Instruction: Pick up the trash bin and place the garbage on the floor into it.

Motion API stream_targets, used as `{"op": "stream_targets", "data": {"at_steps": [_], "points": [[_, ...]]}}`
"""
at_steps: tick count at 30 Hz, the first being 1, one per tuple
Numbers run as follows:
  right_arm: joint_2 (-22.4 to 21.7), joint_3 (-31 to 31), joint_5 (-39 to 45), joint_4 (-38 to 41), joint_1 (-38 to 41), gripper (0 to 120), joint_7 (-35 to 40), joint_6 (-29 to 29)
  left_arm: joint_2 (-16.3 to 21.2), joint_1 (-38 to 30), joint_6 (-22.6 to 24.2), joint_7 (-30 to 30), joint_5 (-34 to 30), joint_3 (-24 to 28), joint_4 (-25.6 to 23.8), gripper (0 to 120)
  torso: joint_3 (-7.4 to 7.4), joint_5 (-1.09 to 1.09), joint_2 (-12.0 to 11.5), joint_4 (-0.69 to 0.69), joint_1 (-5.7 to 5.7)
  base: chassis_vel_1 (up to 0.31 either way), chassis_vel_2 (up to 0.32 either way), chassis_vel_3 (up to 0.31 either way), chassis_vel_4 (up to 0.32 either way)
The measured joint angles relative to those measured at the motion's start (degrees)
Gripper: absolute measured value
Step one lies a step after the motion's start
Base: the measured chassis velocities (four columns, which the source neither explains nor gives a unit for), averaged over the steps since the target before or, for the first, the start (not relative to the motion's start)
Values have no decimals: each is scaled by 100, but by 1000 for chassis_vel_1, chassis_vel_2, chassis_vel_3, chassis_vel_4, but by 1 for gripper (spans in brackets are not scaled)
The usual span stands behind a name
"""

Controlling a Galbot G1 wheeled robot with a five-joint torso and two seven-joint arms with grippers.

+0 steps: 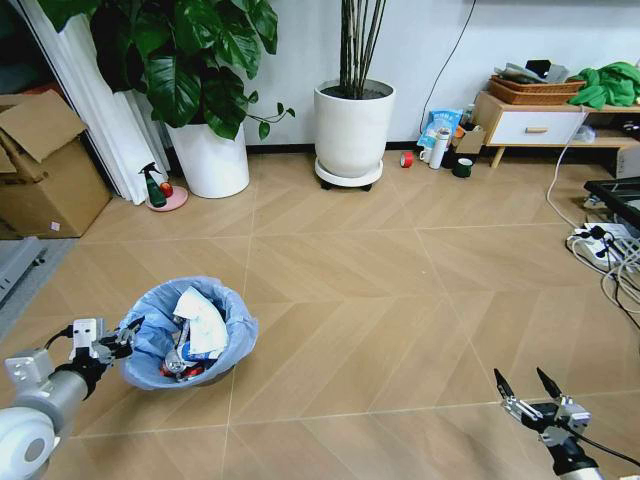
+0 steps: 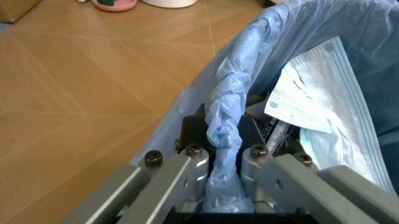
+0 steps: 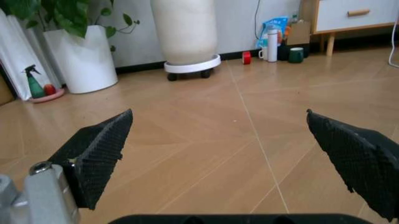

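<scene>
Left gripper [image 1: 128, 338] clamps the trash bin [image 1: 186, 333] rim beside me; right gripper [image 1: 527, 384], fingers apart, hangs well off over bare floor.

Head camera: high, faces forward and down over floor [image 1: 400, 300]. Left wrist camera: very near, looks along left gripper [image 2: 221, 154] onto trash bin [image 2: 349, 56] rim just ahead. Right wrist camera: low, looks past right gripper [image 3: 218, 154] toward far white pot [image 3: 185, 32], shared with head view.
</scene>
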Motion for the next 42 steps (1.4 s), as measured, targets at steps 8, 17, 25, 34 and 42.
{"op": "stream_targets", "data": {"at_steps": [8,17,25,34,42], "points": [[6,-3,-25,-56,9,100,-1,0,-45,-80,1,0,-11,77,82,1,0,0,0,-1,0,76,-80,-76,78],[6,-33,-83,-114,62,100,-7,0,-43,-163,1,3,-13,117,158,1,0,0,0,0,0,77,-76,-74,78],[2,-56,-95,-136,93,100,-7,-1,-19,-198,-1,5,-35,122,194,1,0,0,0,-1,0,85,-48,-80,55],[-10,-69,-94,-119,99,100,-4,-4,-30,-197,-3,6,-46,106,195,1,0,0,0,0,0,181,-52,-173,59],[-16,-90,-78,-118,126,100,9,-8,-24,-184,-4,4,-62,73,182,1,0,-1,0,1,0,221,-98,-215,101]]}}
